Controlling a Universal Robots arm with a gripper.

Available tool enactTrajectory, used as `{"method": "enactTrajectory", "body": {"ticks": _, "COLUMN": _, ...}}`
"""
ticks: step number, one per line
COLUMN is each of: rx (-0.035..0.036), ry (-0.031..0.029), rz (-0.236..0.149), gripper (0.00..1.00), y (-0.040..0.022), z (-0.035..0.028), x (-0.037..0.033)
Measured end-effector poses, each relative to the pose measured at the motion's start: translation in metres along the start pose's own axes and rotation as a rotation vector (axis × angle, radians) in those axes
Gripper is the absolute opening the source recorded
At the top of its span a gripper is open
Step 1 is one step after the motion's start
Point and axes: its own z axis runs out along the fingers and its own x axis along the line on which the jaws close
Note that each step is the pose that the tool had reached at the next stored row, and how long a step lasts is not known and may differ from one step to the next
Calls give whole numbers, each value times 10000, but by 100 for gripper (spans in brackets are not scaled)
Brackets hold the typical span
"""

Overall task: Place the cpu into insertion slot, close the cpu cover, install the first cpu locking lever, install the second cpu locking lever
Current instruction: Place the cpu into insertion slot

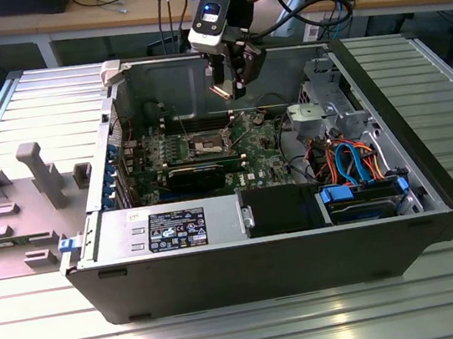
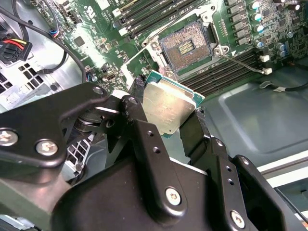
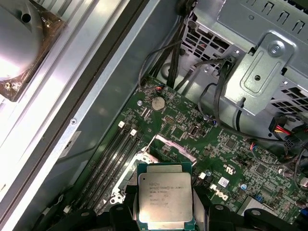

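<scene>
one end effector (image 1: 230, 86), its two fingers (image 2: 140, 118) pinching one cpu (image 2: 168, 108) by opposite edges, silver top showing in both wrist views. the cpu hangs in the air above one open computer case (image 1: 265, 265) on the slatted worktop (image 1: 233, 337). one insertion slot (image 2: 185, 47), contacts bare, lies below on the green circuit board (image 3: 228, 151), apart from the cpu.

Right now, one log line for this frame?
gripper: shut on cpu | cpu: held in air, not seated | insertion slot: empty, uncovered
</scene>
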Motion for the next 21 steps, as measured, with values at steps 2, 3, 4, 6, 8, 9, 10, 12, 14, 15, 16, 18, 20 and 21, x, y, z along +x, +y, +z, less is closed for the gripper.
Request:
{"method": "enactTrajectory", "body": {"ticks": 2, "rx": -1, "ry": 0, "rz": 40, "gripper": 54, "y": 0, "z": 1, "x": 0}}
{"method": "enactTrajectory", "body": {"ticks": 3, "rx": -1, "ry": -1, "rz": 54, "gripper": 54, "y": 0, "z": 1, "x": 0}}
{"method": "enactTrajectory", "body": {"ticks": 4, "rx": -2, "ry": -1, "rz": 71, "gripper": 54, "y": 0, "z": 1, "x": 0}}
{"method": "enactTrajectory", "body": {"ticks": 6, "rx": -2, "ry": -1, "rz": 104, "gripper": 54, "y": 0, "z": 2, "x": 0}}
{"method": "enactTrajectory", "body": {"ticks": 8, "rx": -4, "ry": -1, "rz": 136, "gripper": 54, "y": 0, "z": 2, "x": 0}}
{"method": "enactTrajectory", "body": {"ticks": 9, "rx": -4, "ry": -1, "rz": 150, "gripper": 54, "y": 0, "z": 2, "x": 0}}
{"method": "enactTrajectory", "body": {"ticks": 10, "rx": -4, "ry": -2, "rz": 169, "gripper": 54, "y": 0, "z": 2, "x": 0}}
{"method": "enactTrajectory", "body": {"ticks": 12, "rx": -5, "ry": -2, "rz": 204, "gripper": 54, "y": 0, "z": 3, "x": 0}}
{"method": "enactTrajectory", "body": {"ticks": 14, "rx": -6, "ry": -3, "rz": 239, "gripper": 54, "y": 0, "z": 4, "x": 0}}
{"method": "enactTrajectory", "body": {"ticks": 15, "rx": -6, "ry": -3, "rz": 253, "gripper": 54, "y": 0, "z": 4, "x": 0}}
{"method": "enactTrajectory", "body": {"ticks": 16, "rx": -7, "ry": -4, "rz": 274, "gripper": 54, "y": 0, "z": 4, "x": 0}}
{"method": "enactTrajectory", "body": {"ticks": 18, "rx": -8, "ry": -4, "rz": 313, "gripper": 54, "y": 0, "z": 4, "x": 0}}
{"method": "enactTrajectory", "body": {"ticks": 20, "rx": -9, "ry": -4, "rz": 361, "gripper": 54, "y": 0, "z": 5, "x": 0}}
{"method": "enactTrajectory", "body": {"ticks": 21, "rx": -10, "ry": -4, "rz": 385, "gripper": 54, "y": 0, "z": 6, "x": 0}}
